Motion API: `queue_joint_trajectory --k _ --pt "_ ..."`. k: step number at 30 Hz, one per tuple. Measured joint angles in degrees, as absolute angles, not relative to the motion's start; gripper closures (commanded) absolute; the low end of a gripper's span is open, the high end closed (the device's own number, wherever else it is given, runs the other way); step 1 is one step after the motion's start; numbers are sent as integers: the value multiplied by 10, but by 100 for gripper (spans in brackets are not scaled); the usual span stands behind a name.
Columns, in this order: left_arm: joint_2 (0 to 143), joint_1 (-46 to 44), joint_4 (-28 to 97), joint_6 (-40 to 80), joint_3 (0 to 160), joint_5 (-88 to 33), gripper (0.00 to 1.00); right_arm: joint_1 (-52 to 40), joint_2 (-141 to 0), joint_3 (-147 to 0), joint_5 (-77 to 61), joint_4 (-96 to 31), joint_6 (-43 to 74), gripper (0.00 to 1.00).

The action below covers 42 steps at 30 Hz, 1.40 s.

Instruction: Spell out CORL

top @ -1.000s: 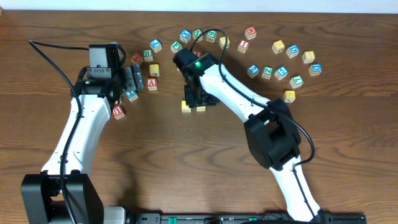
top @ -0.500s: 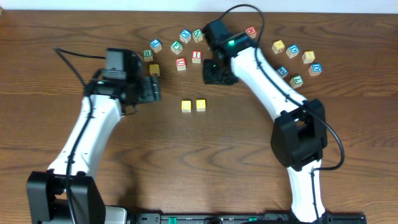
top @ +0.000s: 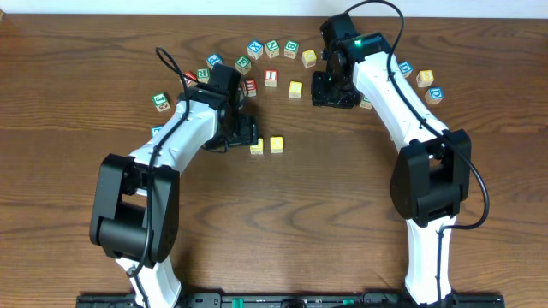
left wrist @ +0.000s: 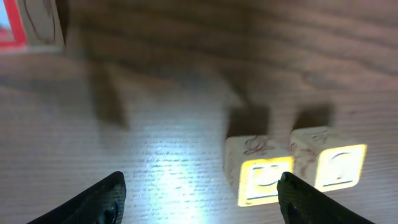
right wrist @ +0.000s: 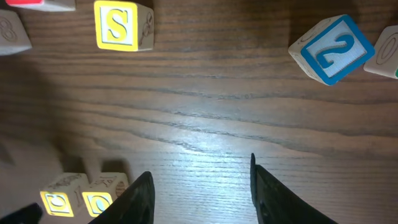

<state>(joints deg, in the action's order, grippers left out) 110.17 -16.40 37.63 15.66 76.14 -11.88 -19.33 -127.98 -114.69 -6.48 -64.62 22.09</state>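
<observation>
Two yellow-topped cubes stand side by side at mid-table, the left one [top: 257, 148] and the right one [top: 276, 144]. They also show in the left wrist view [left wrist: 261, 177] [left wrist: 333, 165] and the right wrist view [right wrist: 59, 200] [right wrist: 102, 198]. My left gripper [top: 243, 133] [left wrist: 202, 199] is open and empty, low over the wood just left of the left yellow cube. My right gripper [top: 334, 91] [right wrist: 202, 193] is open and empty, over bare wood behind and right of the pair. I cannot read which cubes in the arc carry the green R or the blue L.
An arc of loose cubes runs along the back: blue [top: 255, 49], green [top: 272, 48], red-lettered [top: 271, 78], yellow [top: 295, 89], more at right [top: 435, 94]. A yellow S cube [right wrist: 121, 25] and a blue 2 cube [right wrist: 333, 48] lie ahead of my right gripper. A red-lettered cube [left wrist: 25, 25] lies ahead of my left.
My left arm has swung right and now sits beside the two yellow cubes. My right arm has left the pair and moved back and to the right. The yellow cubes have stayed put.
</observation>
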Motion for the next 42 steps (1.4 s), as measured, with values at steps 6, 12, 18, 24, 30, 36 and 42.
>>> queue_joint_trajectory --k 6,12,18,24,30,36,42 --pt "1101 -183 373 157 769 -112 24 -193 -1280 -1147 -65 -644 215 52" --pt "1101 -208 375 156 769 -101 23 -193 -1280 -1147 -65 -645 214 51" --pt "1102 -214 379 156 769 -82 25 -193 -1280 -1147 -65 -645 213 49" --pt "1110 -214 370 156 769 -69 28 -193 -1280 -1147 -65 -647 211 48" --pt "1111 -215 369 157 769 -65 33 -193 -1280 -1147 -65 -647 209 47" --pt "1134 -227 355 157 769 -60 35 -193 -1280 -1147 -64 -647 207 46" --pt "1149 -232 352 157 769 -60 37 -193 -1280 -1147 -64 -648 204 44"
